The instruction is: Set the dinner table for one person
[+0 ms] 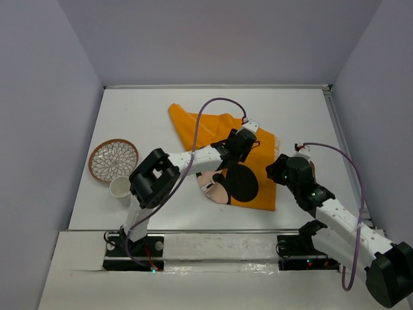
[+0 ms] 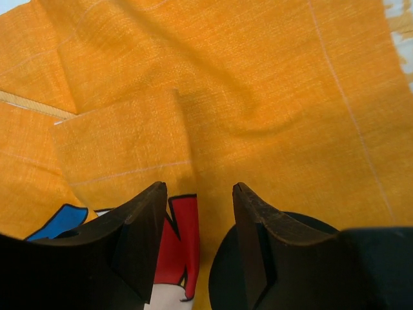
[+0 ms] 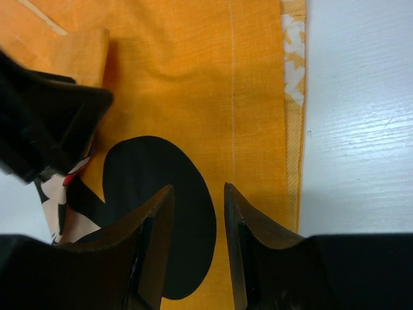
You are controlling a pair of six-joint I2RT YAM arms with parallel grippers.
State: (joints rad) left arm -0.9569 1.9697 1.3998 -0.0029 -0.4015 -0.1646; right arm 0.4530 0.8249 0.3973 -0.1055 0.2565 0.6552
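Both arms are reaching over a rumpled orange cloth (image 1: 213, 126) lying mid-table.

From above, the left arm is covering the cloth's middle and part of its cartoon print, so only a black round ear and a pale face patch are showing. One corner is lying folded over into a flap. The weave is looking coarse, with a white-patterned edge at three o'clock. The left gripper (image 2: 199, 194) is standing open above the print, nothing between its dark wedge-shaped fingers. The right gripper (image 3: 199, 194) is also parted and empty, seemingly hovering over the cloth. The dinner table (image 1: 161, 103), smooth and white, is spreading under everything. A patterned round plate (image 1: 113, 160) is sitting at nine o'clock of the cloth, with a white cup (image 1: 120, 188) just beside it.
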